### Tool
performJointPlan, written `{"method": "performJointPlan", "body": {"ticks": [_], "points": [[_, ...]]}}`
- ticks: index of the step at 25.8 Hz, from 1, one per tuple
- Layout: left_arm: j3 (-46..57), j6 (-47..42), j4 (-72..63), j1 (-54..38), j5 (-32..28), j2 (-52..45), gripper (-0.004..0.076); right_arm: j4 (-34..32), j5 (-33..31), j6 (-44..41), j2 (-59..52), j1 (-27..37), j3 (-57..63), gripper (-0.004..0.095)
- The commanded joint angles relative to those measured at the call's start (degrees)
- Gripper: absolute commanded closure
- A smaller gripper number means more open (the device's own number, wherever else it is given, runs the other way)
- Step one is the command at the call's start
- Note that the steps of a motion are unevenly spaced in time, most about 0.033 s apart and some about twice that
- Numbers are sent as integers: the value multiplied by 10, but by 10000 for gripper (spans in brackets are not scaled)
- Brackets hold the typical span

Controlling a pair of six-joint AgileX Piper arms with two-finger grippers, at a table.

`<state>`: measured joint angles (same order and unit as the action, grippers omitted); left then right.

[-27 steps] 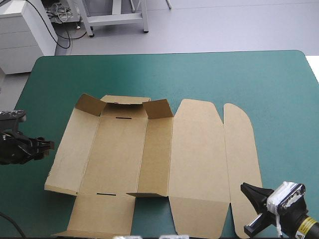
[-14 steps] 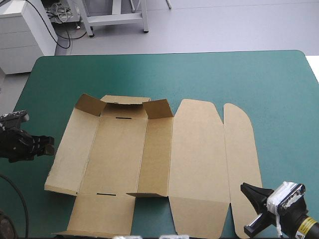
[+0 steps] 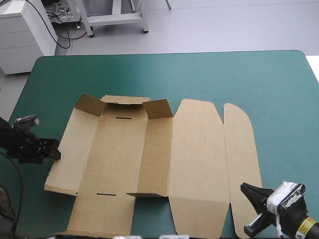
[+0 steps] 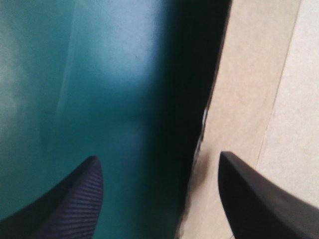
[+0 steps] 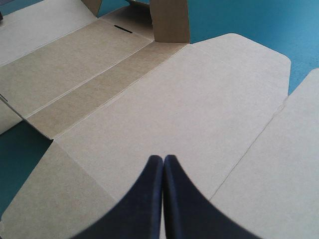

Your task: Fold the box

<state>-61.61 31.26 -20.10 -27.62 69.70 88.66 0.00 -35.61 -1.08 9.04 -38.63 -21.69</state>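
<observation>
The box (image 3: 194, 159) was a cut sheet of brown board, mostly flat, spread across the middle of the teal-green cover (image 3: 199, 74) and reaching down to the near edge. On its left half, the small flaps at the far end stood up and the long side panels lifted a bit. The wide panel and rounded flap on the right lay flat.

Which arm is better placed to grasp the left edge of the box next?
Left, probably. The left gripper is open right at the box's left edge, which lies between its fingers in the wrist view. The right gripper is shut, over the near right corner, far from that edge.
</observation>
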Motion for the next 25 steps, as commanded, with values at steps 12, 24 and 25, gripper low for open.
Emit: {"method": "performJointPlan", "body": {"ticks": [12,24,25], "points": [[40,39,-127,18,39,27,250,0,44,3,7,0,-16,930],[63,43,-139,35,38,27,470,0,45,5,7,0,-16,928],[63,43,-136,35,38,27,491,0,45,5,7,0,-16,929]]}}
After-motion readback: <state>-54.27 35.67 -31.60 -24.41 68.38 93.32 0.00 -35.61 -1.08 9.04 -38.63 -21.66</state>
